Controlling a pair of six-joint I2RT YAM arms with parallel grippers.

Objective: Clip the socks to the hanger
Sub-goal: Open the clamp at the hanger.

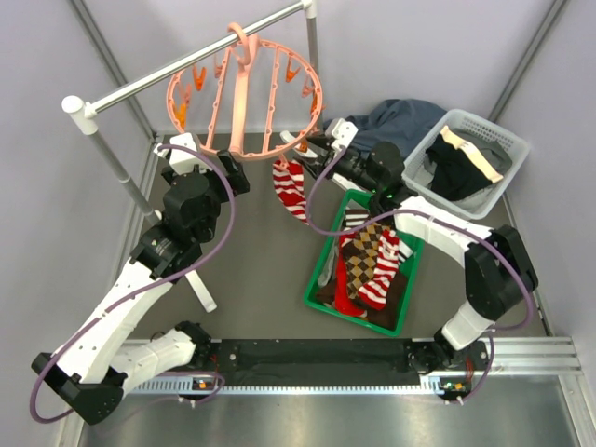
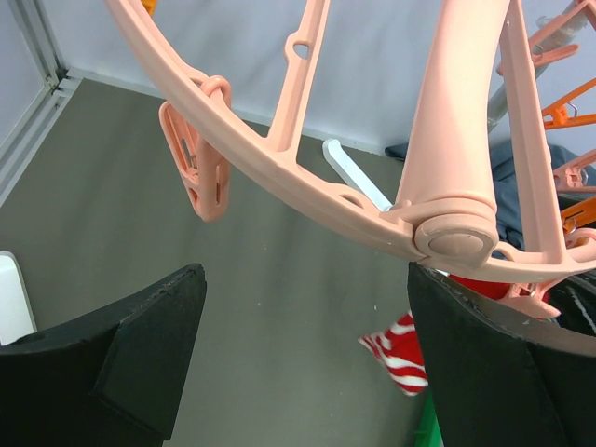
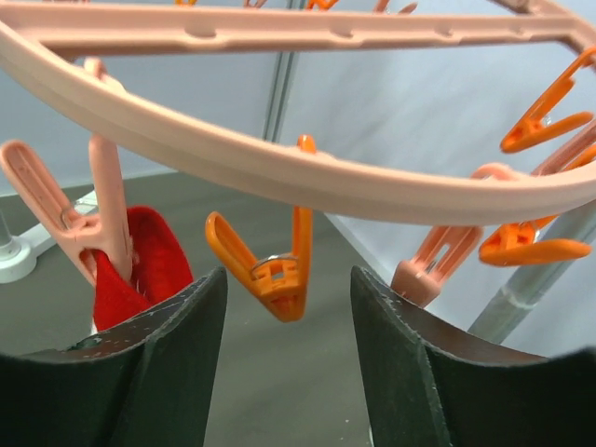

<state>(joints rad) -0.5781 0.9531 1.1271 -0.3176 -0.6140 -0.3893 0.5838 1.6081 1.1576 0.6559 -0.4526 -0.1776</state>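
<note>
The salmon-pink ring hanger [image 1: 244, 93] hangs by its hook from the grey rail. A red-and-white striped sock [image 1: 291, 186] hangs from a clip at the ring's near edge; its tip shows in the left wrist view [image 2: 402, 352]. More socks [image 1: 370, 259], argyle, striped, red and brown, lie in the green tray [image 1: 315, 285]. My left gripper [image 2: 307, 307] is open and empty just below the ring's rim [image 2: 279, 149]. My right gripper [image 3: 289, 298] is open, its jaws on either side of an orange clip [image 3: 276, 272], apart from it. A pink clip [image 3: 93, 233] holds red fabric at its left.
A white laundry basket [image 1: 503, 149] with black and cream garments stands at the right back. A dark blue-grey cloth [image 1: 402, 121] lies behind the right arm. The rail's left post [image 1: 200, 289] runs down beside the left arm. Grey walls close in at the left, right and back.
</note>
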